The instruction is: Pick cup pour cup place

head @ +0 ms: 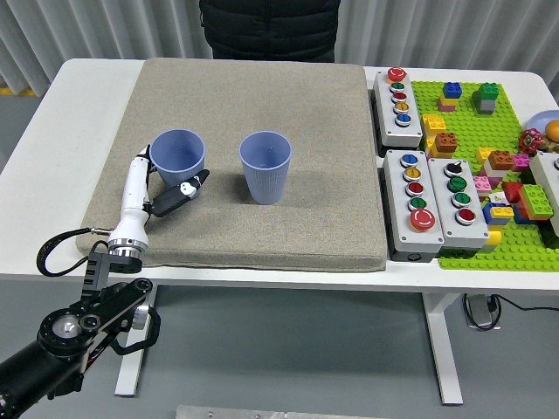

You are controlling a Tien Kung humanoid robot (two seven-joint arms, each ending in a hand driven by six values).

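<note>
Two blue-grey cups stand on the grey mat (262, 105). The left cup (177, 150) sits in my left hand (171, 178), whose white and black fingers (179, 195) curl around its lower part from the left and front. The right cup (265, 166) stands upright and free at the mat's middle, about a cup's width to the right of the held one. Both cups look empty. My right hand is out of view.
Three grey button boxes (398, 96) (414, 204) (459, 199) stand right of the mat. A green brick baseplate (489, 140) with loose bricks fills the far right. A person in a black jacket (269, 26) stands at the far side.
</note>
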